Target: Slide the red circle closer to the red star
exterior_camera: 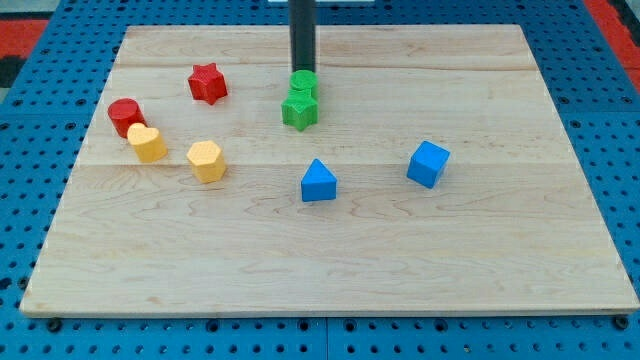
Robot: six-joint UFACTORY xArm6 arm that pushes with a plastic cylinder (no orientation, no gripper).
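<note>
The red circle (125,115) lies near the board's left edge, touching the yellow heart (147,143) just below it. The red star (208,83) lies up and to the right of the circle, a short gap apart. My tip (301,70) stands near the view's top middle, right behind a green block (303,83), well to the right of the red star and far from the red circle.
A green star (299,109) sits just below the green block. A yellow hexagon (206,160) lies right of the heart. A blue triangle (318,182) and a blue cube (428,164) lie at mid-board. The wooden board (330,280) rests on a blue pegboard.
</note>
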